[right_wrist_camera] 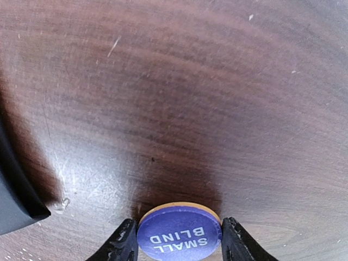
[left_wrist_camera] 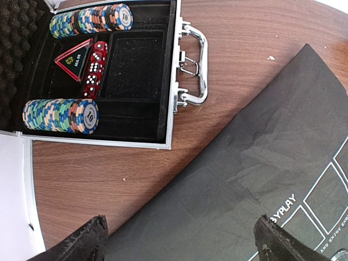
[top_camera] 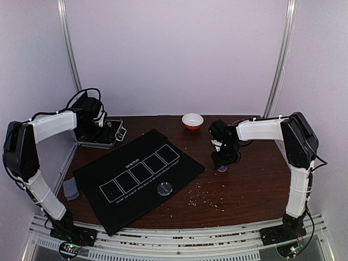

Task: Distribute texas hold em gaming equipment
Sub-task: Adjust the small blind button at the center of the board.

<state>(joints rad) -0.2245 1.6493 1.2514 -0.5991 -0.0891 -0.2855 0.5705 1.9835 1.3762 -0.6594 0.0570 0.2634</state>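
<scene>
Clearly the biggest thing is the brown table (top_camera: 250, 190). On it, toward 8 o'clock from its middle in the top view, the black five-box mat (top_camera: 136, 174) lies turned at an angle. At 10 o'clock the open metal case (left_wrist_camera: 173, 81) stands near the mat corner but apart from it. Two rows of striped poker chips (left_wrist_camera: 60, 115) are inside the case, with red dice (left_wrist_camera: 93, 68) between the rows. The left gripper (left_wrist_camera: 179, 244) hangs above the gap between case and mat, with its jaws spread wide and nothing between them. A white bowl (top_camera: 192, 120) sits at 12 o'clock. At 3 o'clock from the mat, on bare wood, the right gripper (top_camera: 223, 163) is lowered over the purple disc (right_wrist_camera: 179, 232) marked SMALL BLIND. Its jaws press on the two opposite edges of the disc and seem to pinch it. An orange rim shows just under the disc's purple face, part of the same disc. A clear disc (top_camera: 165, 188) lies on the mat at its 5 o'clock side. I judge the step in hand is setting down the blind marker. The next move needs the jaws to open and let go of the disc on the wood there.
</scene>
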